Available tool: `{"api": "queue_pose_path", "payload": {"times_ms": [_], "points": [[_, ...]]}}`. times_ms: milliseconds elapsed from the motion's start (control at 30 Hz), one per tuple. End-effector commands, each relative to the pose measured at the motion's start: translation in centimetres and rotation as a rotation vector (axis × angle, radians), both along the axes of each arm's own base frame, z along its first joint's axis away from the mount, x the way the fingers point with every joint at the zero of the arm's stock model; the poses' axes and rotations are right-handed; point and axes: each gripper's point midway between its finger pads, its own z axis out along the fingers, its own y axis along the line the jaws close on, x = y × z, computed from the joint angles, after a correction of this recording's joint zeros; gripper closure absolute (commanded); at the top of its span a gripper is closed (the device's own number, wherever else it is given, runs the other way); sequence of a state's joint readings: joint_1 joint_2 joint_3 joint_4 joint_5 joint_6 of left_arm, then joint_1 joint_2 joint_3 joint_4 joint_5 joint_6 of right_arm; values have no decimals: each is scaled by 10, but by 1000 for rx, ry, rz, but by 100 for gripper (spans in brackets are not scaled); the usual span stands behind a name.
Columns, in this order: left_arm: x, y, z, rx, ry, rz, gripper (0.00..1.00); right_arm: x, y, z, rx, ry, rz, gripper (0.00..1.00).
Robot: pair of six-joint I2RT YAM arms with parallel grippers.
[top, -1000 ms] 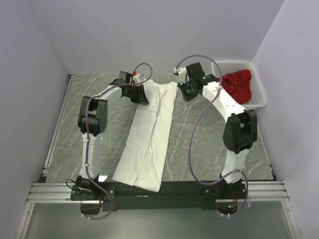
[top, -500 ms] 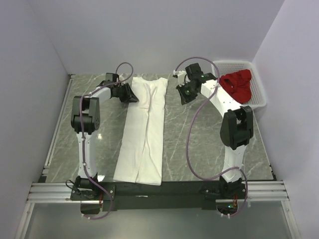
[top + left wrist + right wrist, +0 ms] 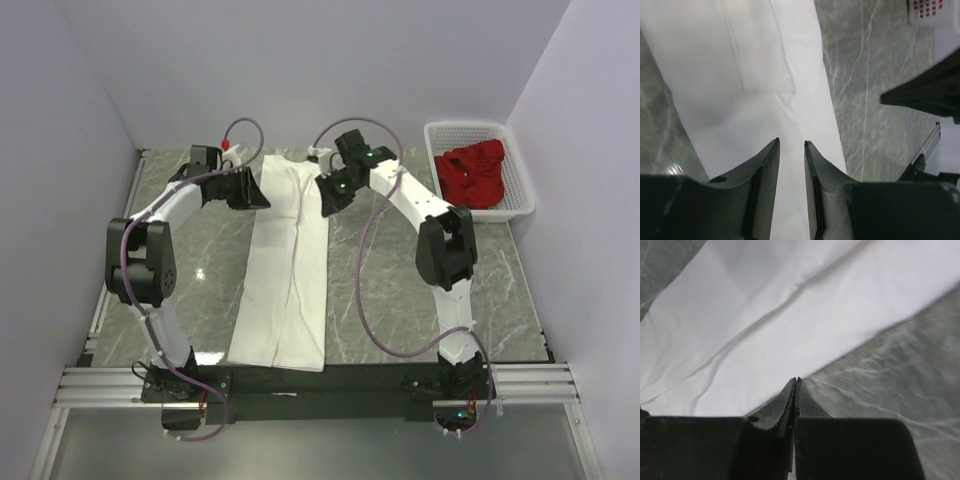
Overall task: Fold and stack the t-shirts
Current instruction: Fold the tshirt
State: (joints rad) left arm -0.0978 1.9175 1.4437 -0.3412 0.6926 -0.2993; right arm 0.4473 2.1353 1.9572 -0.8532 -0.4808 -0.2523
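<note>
Soft white t-shirt (image 3: 290, 270) lies as a long, narrow strip on the marbled worktop (image 3: 400, 290). Above it, the left end effector (image 3: 791, 145) gapes slightly, empty. The right end effector (image 3: 795, 381), at its edge, is closed.

One t-shirt (image 3: 290, 270) lies along the table (image 3: 400, 290) middle, the other t-shirt (image 3: 472, 172) in the basket (image 3: 521, 196) far right.

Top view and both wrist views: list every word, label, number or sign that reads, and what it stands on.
No text reads in any view.
White shirt: plain, no print or tag showing.
Red shirt: plain.
Basket: no label; the red squares in the left wrist view look like red cloth behind its slots, not print.
Left arm, right arm: no legible marking.
</note>
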Motion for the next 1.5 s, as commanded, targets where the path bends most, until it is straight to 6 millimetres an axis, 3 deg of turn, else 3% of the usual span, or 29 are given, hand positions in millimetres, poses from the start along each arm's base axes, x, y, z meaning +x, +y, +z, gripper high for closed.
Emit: {"api": "queue_pose_path", "payload": {"times_ms": [0, 67, 167, 300, 533, 933, 1100, 1200, 1300, 1400, 1433, 1467], "points": [[-53, -4, -27, -24, 139, -70, 68, -15, 27, -8, 67, 112, 24, 100], [-75, -4, -40, -30, 195, -70, 68, -26, 38, -14, 99, 162, 44, 100], [-92, -3, -54, -25, 231, -73, 68, -39, 52, -24, 123, 223, 51, 100], [-97, 1, -72, 2, 278, -63, 68, -33, 59, -40, 115, 244, 26, 100], [-88, -2, -99, -17, 362, -24, 69, 5, 30, -90, -65, 195, -119, 100], [-56, -10, -123, -60, 441, 24, 69, 45, -6, -110, -181, 115, -231, 100], [-45, -12, -127, -73, 448, 40, 69, 69, -20, -109, -207, 56, -274, 100], [-48, -14, -119, -85, 434, 32, 69, 73, -17, -105, -185, 47, -261, 100], [-55, -13, -94, -119, 358, 6, 65, 73, -13, -91, -157, 30, -208, 100], [-63, -8, -53, -121, 204, -54, 58, 58, -8, -65, -113, 34, -120, 96], [-65, -5, -42, -114, 157, -69, 56, 55, -8, -39, -86, -13, -91, 95], [-70, -3, -20, -102, 80, -96, 54, 52, -8, -27, -77, -41, -80, 93]]}}
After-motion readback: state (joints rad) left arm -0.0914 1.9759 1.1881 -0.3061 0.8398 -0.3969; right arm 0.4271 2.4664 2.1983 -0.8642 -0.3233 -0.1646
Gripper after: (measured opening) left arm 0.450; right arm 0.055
